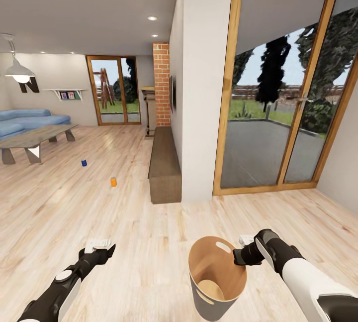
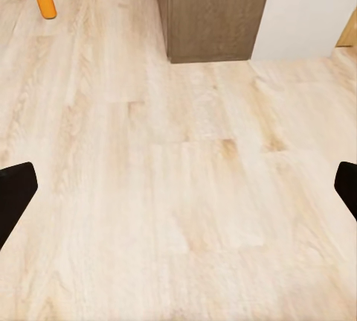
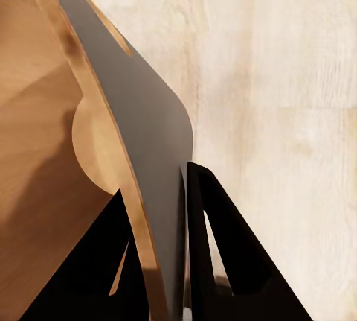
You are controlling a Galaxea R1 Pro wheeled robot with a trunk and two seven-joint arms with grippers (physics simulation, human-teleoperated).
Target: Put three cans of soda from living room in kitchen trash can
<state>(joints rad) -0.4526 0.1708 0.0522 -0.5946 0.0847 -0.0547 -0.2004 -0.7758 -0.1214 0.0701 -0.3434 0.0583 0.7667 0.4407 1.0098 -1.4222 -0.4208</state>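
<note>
I am in the living room; the kitchen is out of view. Two cans of soda stand on the wood floor ahead to my left: a dark blue one (image 1: 84,162) and, nearer, an orange one (image 1: 113,181) (image 2: 45,3). My right gripper (image 1: 240,256) (image 3: 160,261) is shut on the rim of the tash can (image 1: 216,282), one finger inside and one outside its grey wall (image 3: 141,135). The bin hangs tilted, its tan inside empty. My left gripper (image 1: 102,249) (image 2: 178,194) is open over bare floor, well short of the orange can.
A low brown bench (image 1: 164,167) runs along the white wall end (image 1: 201,88) straight ahead. A wood-framed glass door (image 1: 278,98) is to the right. Coffee table (image 1: 35,138) and blue sofa (image 1: 25,120) stand far left, a brick column (image 1: 161,83) behind the bench.
</note>
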